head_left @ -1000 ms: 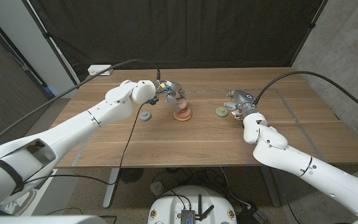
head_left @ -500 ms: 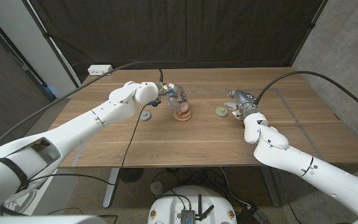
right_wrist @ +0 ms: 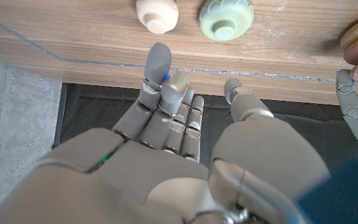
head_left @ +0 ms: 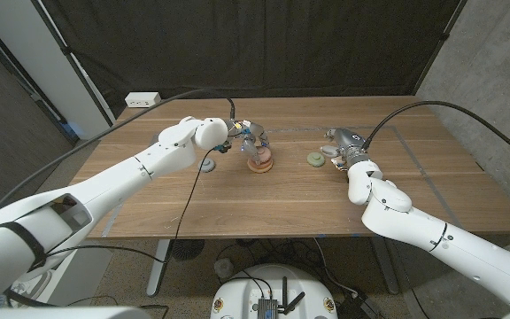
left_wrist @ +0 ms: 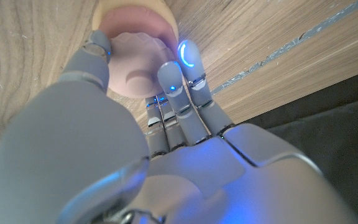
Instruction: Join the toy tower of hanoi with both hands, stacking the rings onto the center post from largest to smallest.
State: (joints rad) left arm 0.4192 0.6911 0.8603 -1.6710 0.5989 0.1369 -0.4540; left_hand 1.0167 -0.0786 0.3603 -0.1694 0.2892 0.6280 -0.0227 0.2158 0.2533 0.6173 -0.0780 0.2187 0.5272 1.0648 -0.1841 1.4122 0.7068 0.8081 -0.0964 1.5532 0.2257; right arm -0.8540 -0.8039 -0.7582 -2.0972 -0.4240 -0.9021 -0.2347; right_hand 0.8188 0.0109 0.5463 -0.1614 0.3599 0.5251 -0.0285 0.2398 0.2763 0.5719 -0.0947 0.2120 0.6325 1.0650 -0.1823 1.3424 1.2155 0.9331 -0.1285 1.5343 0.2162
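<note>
**Lowering a pink ring onto the stack**

Watching from the head view, we see the left hand (head_left: 248,135) has slid in from a second ago and now sits right over the stack (head_left: 259,162) at mid-table, lower and closer than before. On the left wrist view its fingers (left_wrist: 171,79) and thumb wrap a pale pink ring (left_wrist: 135,68), which sits on a darker pink ring with the wider tan piece (left_wrist: 160,15) beneath it. So the hand grips the ring, and we judge the placement is all but made; whether the ring is fully seated on the post we cannot tell.

Over on the other side, the right hand (head_left: 339,146) has not budged, holding nothing with its fingers apart. Just beside it on the table (head_left: 237,208) lies the green ring (head_left: 313,159), and the right wrist view shows a small cream piece (right_wrist: 156,14) next to that. A grey ring (head_left: 206,165) waits near the left arm. Smaller rings remain, so we reckon the stack is partway built.
</note>
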